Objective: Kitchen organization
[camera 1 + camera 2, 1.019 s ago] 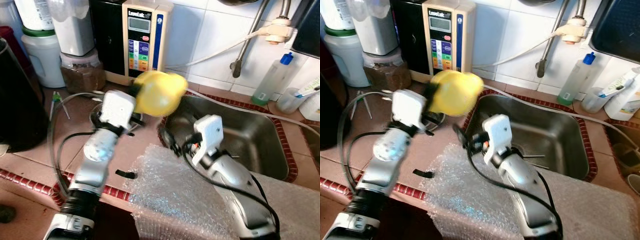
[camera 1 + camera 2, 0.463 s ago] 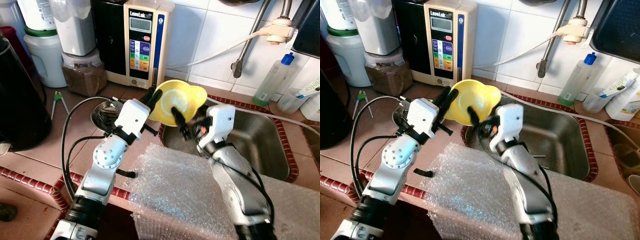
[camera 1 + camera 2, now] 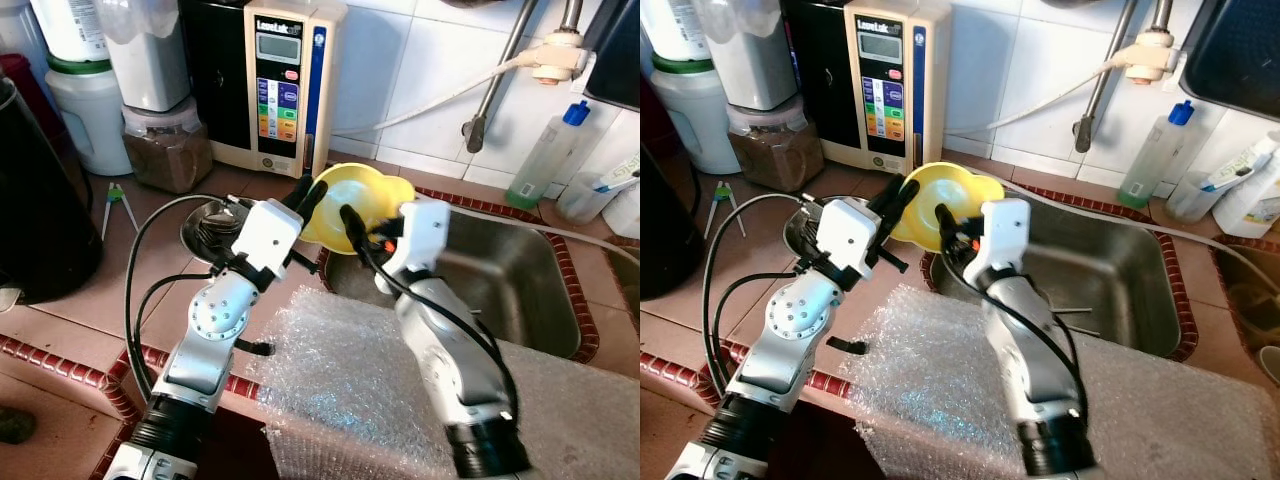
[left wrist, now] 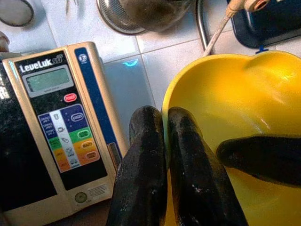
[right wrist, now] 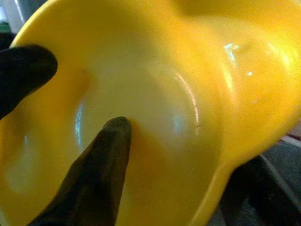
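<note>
The right gripper (image 3: 352, 222) has swung in, one finger inside the yellow bowl (image 3: 362, 196), whose rim the left gripper (image 4: 162, 155) pinches — a handover looks near.

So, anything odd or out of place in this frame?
A sheet of bubble wrap drapes over the counter's front edge. The yellow bowl is tipped on its side, pinched at the rim by the left gripper.

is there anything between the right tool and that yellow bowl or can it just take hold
Nothing visible stands between them. The right tool is already at the yellow bowl, with one finger inside its hollow. The left tool is shut on the bowl's rim, holding it at the sink's edge.
</note>
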Robot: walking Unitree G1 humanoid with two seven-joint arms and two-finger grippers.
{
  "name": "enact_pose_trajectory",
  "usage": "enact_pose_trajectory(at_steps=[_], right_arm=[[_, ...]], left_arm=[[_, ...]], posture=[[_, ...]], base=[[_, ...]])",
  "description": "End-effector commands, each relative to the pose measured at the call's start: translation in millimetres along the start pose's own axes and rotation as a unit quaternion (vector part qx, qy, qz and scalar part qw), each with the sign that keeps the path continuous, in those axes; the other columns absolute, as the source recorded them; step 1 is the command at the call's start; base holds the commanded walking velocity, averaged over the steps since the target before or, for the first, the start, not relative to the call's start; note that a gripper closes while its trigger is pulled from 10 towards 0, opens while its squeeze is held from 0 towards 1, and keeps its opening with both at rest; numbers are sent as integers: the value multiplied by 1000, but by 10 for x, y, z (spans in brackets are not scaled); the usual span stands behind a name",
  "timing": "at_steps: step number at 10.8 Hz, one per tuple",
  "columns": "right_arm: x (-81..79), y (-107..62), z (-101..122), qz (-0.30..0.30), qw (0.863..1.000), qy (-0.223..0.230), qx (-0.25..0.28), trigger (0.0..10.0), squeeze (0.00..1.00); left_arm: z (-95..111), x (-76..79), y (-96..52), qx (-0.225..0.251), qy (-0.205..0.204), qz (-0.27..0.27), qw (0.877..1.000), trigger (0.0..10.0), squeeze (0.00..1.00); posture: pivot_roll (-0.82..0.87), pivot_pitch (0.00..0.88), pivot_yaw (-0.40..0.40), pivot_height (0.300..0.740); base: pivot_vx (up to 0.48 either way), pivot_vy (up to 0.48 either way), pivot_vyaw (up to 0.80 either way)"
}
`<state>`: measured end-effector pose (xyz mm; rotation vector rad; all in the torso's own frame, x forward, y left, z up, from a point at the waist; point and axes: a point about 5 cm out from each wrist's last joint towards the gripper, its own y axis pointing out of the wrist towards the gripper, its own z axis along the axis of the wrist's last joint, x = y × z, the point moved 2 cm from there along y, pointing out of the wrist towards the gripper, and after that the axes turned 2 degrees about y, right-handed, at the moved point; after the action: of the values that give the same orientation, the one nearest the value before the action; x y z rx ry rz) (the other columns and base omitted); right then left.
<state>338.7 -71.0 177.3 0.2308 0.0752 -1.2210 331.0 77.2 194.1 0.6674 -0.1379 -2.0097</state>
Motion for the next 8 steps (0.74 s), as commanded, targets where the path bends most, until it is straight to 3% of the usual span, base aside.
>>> enact_pose_trajectory(at_steps=[1, 3, 8], right_arm=[[63, 18, -61, -21, 1000, 7, -19, 0, 0], [50, 22, -85, -19, 1000, 1, -23, 0, 0], [205, 21, -125, -60, 998, 15, -32, 0, 0]], left_arm=[[116, 19, 66, 25, 5, -7, 1000, 0, 0], [117, 22, 77, 24, 5, -5, 1000, 0, 0], [105, 18, 53, 20, -2, -3, 1000, 0, 0]], posture=[[154, 0, -51, 740], [152, 0, -55, 740], [154, 0, -57, 740]], base=[[0, 0, 0], [0, 0, 0], [0, 0, 0]])
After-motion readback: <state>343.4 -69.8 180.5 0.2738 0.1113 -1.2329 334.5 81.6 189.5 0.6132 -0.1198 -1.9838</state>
